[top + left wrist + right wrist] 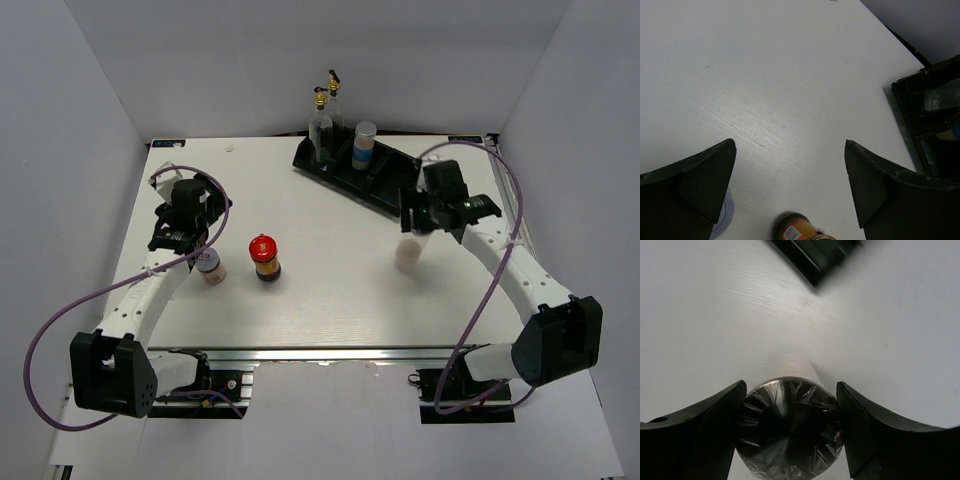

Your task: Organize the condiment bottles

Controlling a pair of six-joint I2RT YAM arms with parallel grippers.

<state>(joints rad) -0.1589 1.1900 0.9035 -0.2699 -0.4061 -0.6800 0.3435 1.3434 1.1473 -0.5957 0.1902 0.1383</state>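
okay, right gripper (791,387) is clenched on the pale jar (790,432), fingers (715,420) pressing both sides of its dark lid. only the right wrist view shows that grip; overhead, the jar just shows below the wrist, toward the right edge, near the black tray (385,185). left gripper (790,150) hangs released, jaws wide apart. overhead, the pinkish jar (210,266) and red-capped jar (266,258) stand left of centre; glass bottles (322,125) and blue-labelled jar (364,146) sit in the tray by the far edge.
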